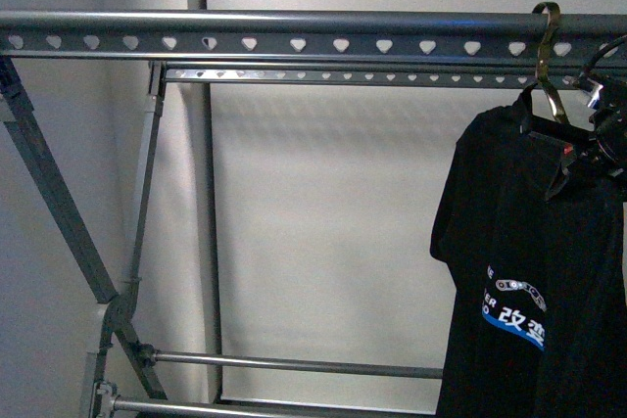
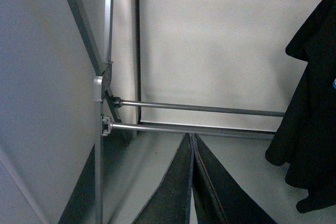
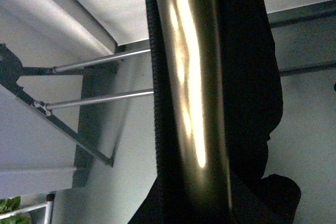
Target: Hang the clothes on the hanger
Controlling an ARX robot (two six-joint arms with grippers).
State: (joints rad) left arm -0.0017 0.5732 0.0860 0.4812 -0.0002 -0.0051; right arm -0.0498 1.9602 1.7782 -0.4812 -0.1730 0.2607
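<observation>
At far right of the front view, the limp, light black polo shirt (image 1: 529, 242) hangs from a brass hook (image 1: 549, 46) over the rack's top rail (image 1: 294, 44), best handled there; left claw (image 2: 192, 145) pressed closed and empty, right claw's state indiscernible.

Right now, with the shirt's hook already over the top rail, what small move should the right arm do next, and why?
Probably open the right gripper and draw it back. The brass hook already sits over the rack's top rail, and the black polo shirt hangs free below it, so the rail seems to carry it. The grip itself is poorly visible, so release slowly.
</observation>
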